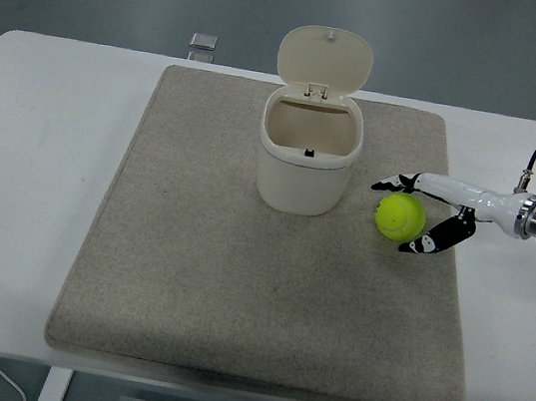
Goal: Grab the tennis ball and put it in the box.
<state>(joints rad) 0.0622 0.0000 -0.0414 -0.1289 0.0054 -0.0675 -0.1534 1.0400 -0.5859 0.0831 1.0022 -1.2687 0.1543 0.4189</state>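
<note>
Head view shows the right hand (425, 216) with its fingers (392, 185) spread apart around the tennis ball (400, 218): one set reaches over the ball's far side, the other (dark-tipped, curled inward) sits at its near right side. Whether they actually press the ball or only bracket it is too fine to tell. The ball itself rests on the grey mat (265, 291), just beside the right wall of the box (307, 161) and not touching it.

Behind the fingers, a slim white forearm runs back to a black wrist joint with a looped cable at the picture's right edge, where the arm is cut off.

The box stands upright on the far half of the mat, its hinged lid (325, 60) swung up and back, interior open; a small dark mark shows at the front rim. The mat lies on the white tabletop (30, 175). A small object (203, 43) at the far edge is too small to identify.
</note>
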